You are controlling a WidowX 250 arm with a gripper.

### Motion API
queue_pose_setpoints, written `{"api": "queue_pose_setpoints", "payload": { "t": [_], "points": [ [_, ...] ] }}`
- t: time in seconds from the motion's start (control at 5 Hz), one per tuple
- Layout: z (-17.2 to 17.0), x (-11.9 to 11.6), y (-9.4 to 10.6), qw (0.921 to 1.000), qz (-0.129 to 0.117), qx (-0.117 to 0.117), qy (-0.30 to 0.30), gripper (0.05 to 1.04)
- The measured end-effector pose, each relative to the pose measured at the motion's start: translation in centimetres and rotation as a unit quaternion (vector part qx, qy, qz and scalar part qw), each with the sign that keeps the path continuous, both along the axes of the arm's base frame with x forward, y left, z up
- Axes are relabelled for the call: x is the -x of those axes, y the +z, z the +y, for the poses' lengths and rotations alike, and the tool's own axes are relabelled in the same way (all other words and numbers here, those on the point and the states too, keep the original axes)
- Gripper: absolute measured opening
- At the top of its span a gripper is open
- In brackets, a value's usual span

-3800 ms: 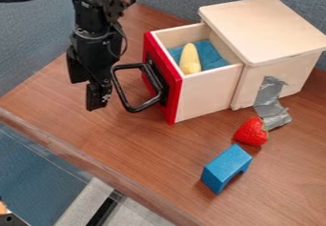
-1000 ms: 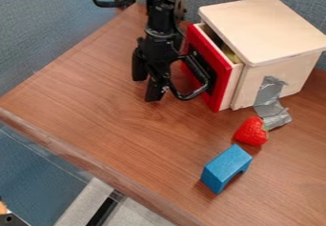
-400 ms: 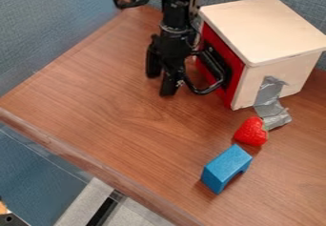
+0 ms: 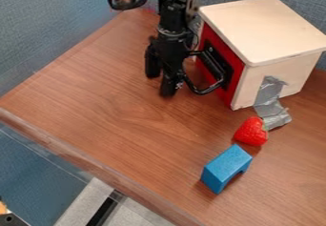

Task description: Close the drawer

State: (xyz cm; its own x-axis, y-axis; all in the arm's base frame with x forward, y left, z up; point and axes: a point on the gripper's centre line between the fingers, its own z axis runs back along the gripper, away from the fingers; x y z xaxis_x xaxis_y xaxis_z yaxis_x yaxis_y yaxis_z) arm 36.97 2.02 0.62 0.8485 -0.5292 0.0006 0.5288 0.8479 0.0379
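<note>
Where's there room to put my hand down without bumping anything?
The table has a wide bare patch between the gripper, the blue block and the table's front edge. The flat top of the wooden box is bare too. It's crowded around the black handle, beside the gripper, and where the strawberry sits by the silver tape.

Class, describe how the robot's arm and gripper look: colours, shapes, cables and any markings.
The arm is black and narrow, with jointed, blocky sections, a thick black cable looping out at its upper part and thinner wires lower down. The gripper is also black, with two chunky, elongated fingers and small pale markings.
</note>
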Motion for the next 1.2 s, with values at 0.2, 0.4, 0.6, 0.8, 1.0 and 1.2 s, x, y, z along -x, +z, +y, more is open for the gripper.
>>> {"api": "queue_pose_setpoints", "payload": {
  "t": [0.2,0.4,0.6,0.8,1.0,1.2],
  "points": [
    [0.4,1.8,0.6,0.9998,0.005,-0.016,-0.006,1.000],
    [0.8,3.1,1.8,0.9995,-0.009,-0.029,-0.013,1.000],
    [0.9,4.8,2.6,0.9991,-0.022,-0.031,-0.018,1.000],
    [1.4,6.6,3.7,0.9988,-0.037,-0.029,-0.015,1.000],
    [2.1,8.1,4.3,0.9987,-0.050,-0.004,-0.001,1.000],
    [2.9,9.1,5.1,0.9981,-0.052,0.028,0.019,1.000]
  ]
}}
